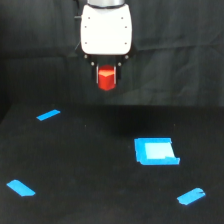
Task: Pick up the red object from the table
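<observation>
So the gripper (pixel 106 79) is sitting in the upper middle of the frame, and its two thin dark fingers (pixel 96 74) are pinching the red object (pixel 106 79) from either side, one finger on each flank with no gap showing. The fingers are only spread as wide as the block itself, which isn't much. The block is hanging in the air, well clear of the table (pixel 90 165), right under the big white rounded housing (pixel 106 29) of the arm.

The red object is looking like a stubby, glossy red-orange chunk, brighter on top and darker toward the bottom. It's standing upright, slightly taller than wide, so its long axis is running vertically. Too blurry to tell how many sides it has.

The table is showing up as a flat matte black surface. A flat light-blue square piece (pixel 155 151) is lying at lower right, and blue tape strips are sitting at upper left (pixel 48 115), lower left (pixel 21 188) and lower right (pixel 191 196). Wrinkly black cloth (pixel 175 55) is hanging behind everything.
</observation>
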You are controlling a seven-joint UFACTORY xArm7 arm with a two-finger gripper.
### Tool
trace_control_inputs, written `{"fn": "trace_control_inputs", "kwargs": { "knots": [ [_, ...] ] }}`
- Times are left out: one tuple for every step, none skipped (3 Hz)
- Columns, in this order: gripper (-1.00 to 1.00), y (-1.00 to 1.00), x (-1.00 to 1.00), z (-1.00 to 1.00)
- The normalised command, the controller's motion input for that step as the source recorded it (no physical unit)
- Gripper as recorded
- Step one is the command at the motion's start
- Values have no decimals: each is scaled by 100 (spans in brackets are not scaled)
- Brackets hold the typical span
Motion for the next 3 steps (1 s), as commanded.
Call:
{"fn": "trace_control_inputs", "kwargs": {
  "knots": [
    [-98, 5, -2, 10],
    [-98, 4, -1, 17],
    [-98, 5, 0, 11]
  ]
}}
